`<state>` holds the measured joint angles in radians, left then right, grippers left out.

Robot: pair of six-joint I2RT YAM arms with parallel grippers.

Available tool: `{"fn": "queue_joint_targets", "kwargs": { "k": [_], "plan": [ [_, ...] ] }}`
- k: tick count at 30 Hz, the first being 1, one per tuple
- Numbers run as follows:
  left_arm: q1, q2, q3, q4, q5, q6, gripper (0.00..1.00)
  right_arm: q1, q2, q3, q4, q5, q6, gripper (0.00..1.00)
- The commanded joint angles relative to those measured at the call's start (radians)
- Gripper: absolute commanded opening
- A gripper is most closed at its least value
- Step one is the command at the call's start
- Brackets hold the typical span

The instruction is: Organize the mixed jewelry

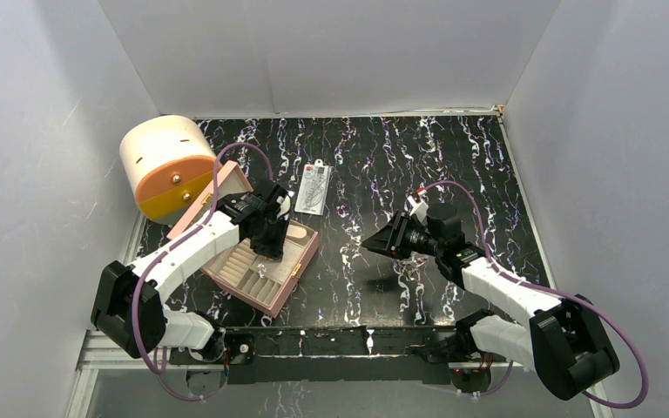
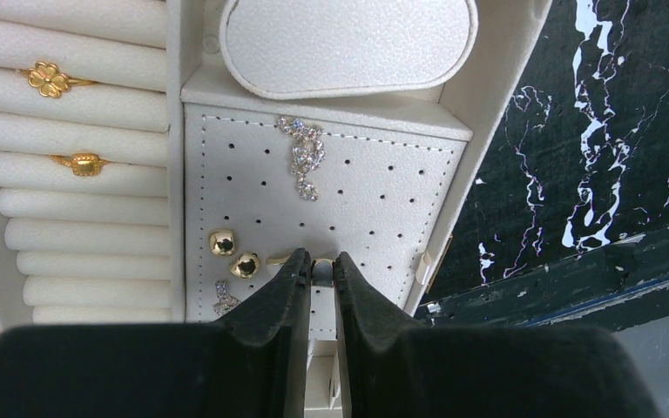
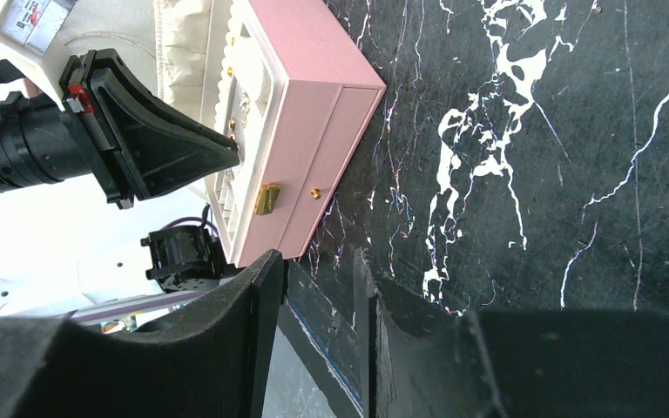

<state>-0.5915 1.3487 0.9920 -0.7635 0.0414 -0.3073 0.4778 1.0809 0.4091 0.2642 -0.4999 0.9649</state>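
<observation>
A black surface (image 1: 453,174) veined with white fills the top view, closed in by plain white walls. An open pink box (image 1: 300,270) lies left of centre. A cream-and-orange cylinder (image 1: 167,165) stands in the upper left, and a clear packet with a white card (image 1: 312,189) lies just above the box. The left tool (image 1: 270,251) hangs over the box's interior. The right tool (image 1: 373,245) hovers right of centre over bare surface, well apart from the box.

In the left wrist view, the left tool's jaws stand narrow, pinching a tiny gold-coloured stud (image 2: 322,266) at the lower edge of a white perforated panel (image 2: 383,192). Two more gold studs (image 2: 221,241) sit just left of the tips, and a sparkling chain piece (image 2: 303,157) lies higher on the panel. Two gold rings (image 2: 48,78) rest among the padded rolls at the left.

In the right wrist view, the right tool's jaws stand partly open at the bottom of the frame with nothing between them. The pink box fills the upper left.
</observation>
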Motion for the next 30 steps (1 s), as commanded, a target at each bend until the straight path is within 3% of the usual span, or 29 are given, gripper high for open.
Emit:
{"fn": "queue_joint_targets", "kwargs": {
  "k": [1, 30],
  "plan": [
    [-0.008, 0.008, -0.014, -0.007, -0.012, 0.001, 0.10, -0.002, -0.002, -0.003, 0.056, -0.005, -0.001, 0.45],
    [-0.022, 0.012, 0.025, -0.043, -0.119, -0.007, 0.20, -0.002, 0.011, -0.004, 0.064, -0.008, -0.005, 0.45]
  ]
}}
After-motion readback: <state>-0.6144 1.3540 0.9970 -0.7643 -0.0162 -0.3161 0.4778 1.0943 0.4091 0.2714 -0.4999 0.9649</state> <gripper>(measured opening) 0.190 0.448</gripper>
